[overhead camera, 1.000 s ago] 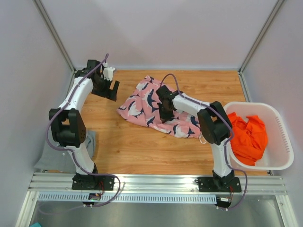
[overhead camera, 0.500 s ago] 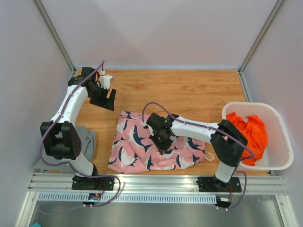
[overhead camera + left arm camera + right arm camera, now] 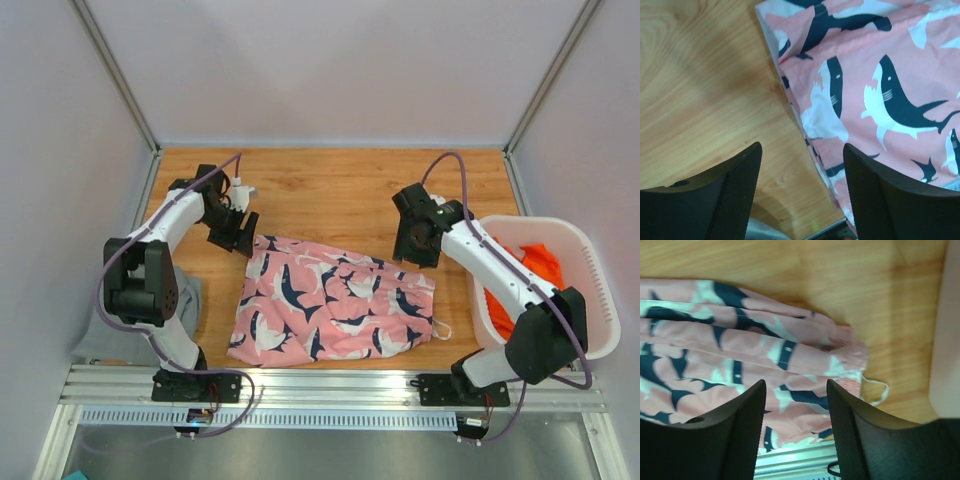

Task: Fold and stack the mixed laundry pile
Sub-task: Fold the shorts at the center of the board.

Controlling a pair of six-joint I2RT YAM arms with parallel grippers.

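Top view: the pink shark-print garment (image 3: 335, 310) lies flat by the desk's (image 3: 330, 190) near edge, with the left hand (image 3: 240, 232) at its far-left corner and the right hand (image 3: 415, 245) over its far-right corner. Left wrist: hand wide, empty, cloth edge beneath. Right wrist: hand wide, empty, cloth beneath.

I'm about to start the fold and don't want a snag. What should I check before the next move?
1. Is the left gripper open and empty: ok.
2. Is the right gripper open and empty: ok.
3. Is the pink shark-print garment spread on the table, free of both grippers: ok.
4. Is it smooth: not ok, ridges at the end near the white basket.
5. Is the orange garment inside that basket: ok.
6. Is nothing hidden beneath the pink one: cannot tell.
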